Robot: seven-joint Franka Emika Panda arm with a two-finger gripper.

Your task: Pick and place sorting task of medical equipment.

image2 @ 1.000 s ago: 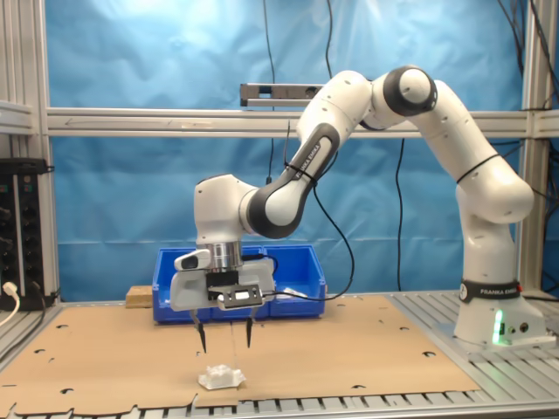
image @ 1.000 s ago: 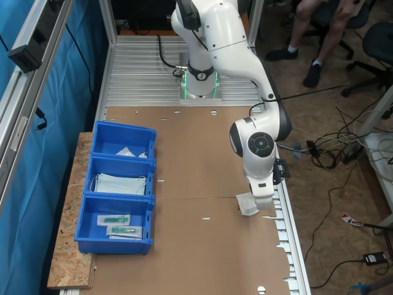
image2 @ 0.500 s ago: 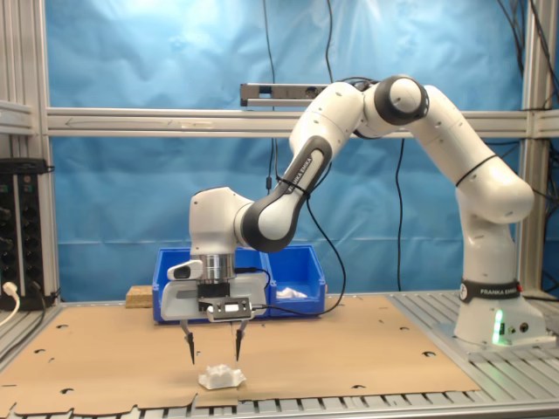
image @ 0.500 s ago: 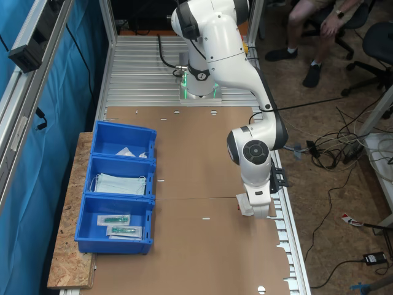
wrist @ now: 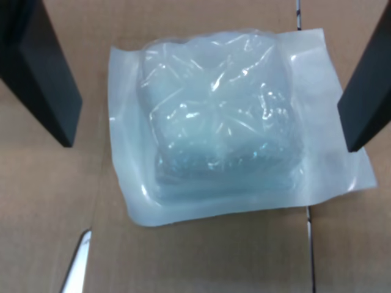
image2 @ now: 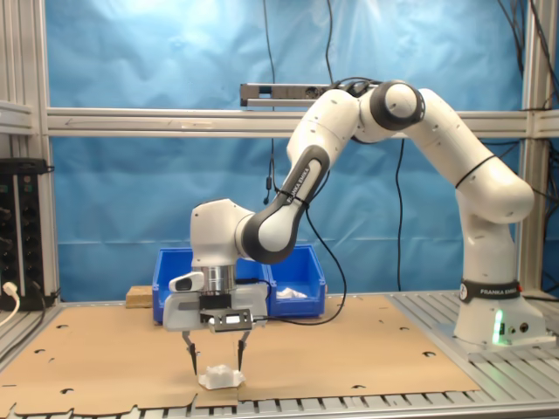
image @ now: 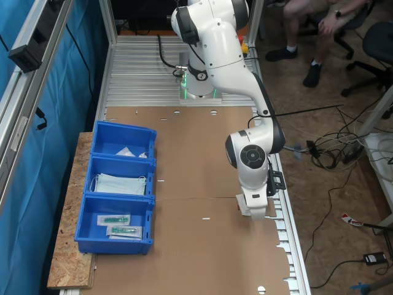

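— Near the cardboard sheet's [image: 196, 160] long edge opposite the bins, what lies under the arm?

— A small white packet [image2: 220, 377], flat on the sheet and close to that edge. The gripper [image2: 216, 360] hangs right over it, fingers pointing down and spread wide, one on each side of the packet. In the wrist view the left dark finger stands clear of the wrapper [wrist: 235, 128] and the right one overlaps its edge, with nothing pinched between them.

— Does anything touch the packet?

— From the second exterior view the fingertips reach almost to the packet's top, but I cannot tell whether they touch it. In the first exterior view the arm's [image: 249, 160] wrist hides most of the packet; a white corner [image: 243, 204] shows beside it.

— What else is on the table?

— Three blue bins [image: 116, 187] in a row along the opposite long edge of the sheet, partly on a chipboard panel [image: 67, 246]. The bin nearest the arm's base holds white packets [image: 129, 152], the middle one folded pale-blue masks [image: 120, 183], the far one teal sticks in clear wrappers [image: 120, 224]. All are well apart from the gripper, with bare cardboard between.

— Anything off the table?

— Beyond the table's right side, a seated person's legs [image: 307, 37] at the top of the first exterior view, and cables [image: 334, 147] on the floor.
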